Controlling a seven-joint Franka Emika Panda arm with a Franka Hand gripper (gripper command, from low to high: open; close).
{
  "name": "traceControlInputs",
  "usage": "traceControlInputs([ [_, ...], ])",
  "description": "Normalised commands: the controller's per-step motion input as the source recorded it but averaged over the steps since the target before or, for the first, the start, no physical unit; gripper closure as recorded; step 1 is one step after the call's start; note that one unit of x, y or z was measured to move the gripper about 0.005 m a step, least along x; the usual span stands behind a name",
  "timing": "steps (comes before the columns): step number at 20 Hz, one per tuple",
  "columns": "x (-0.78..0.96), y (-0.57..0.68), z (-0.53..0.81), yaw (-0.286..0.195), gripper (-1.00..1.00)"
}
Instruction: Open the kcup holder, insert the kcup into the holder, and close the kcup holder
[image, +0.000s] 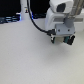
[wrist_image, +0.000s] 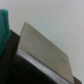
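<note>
My gripper (image: 61, 40) hangs low over the white table at the exterior view's right, under the white wrist. Dark shapes sit at both its sides with a grey piece between them; blur keeps me from separating fingers from what lies under them. The wrist view is filled by my gripper's own body, a black block with a pale grey rectangular panel (wrist_image: 42, 47) tilted across it, very close to the camera. A teal-green shape (wrist_image: 4, 27) shows at the picture's edge beside it; it is the pad on one of my fingers, but only a part shows. One fingertip shows in the wrist view.
The white tabletop (image: 30, 60) spreads in front of the arm and toward the exterior view's left. Dark clutter (image: 12, 20) lines the back edge on that side. A black cable (image: 34, 22) loops down from the arm.
</note>
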Motion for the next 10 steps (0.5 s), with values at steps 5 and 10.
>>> traceControlInputs([
  [5,-0.55,0.52,0.07,0.093,-1.0],
  [10,-0.73,0.51,0.02,0.07,-1.0],
])
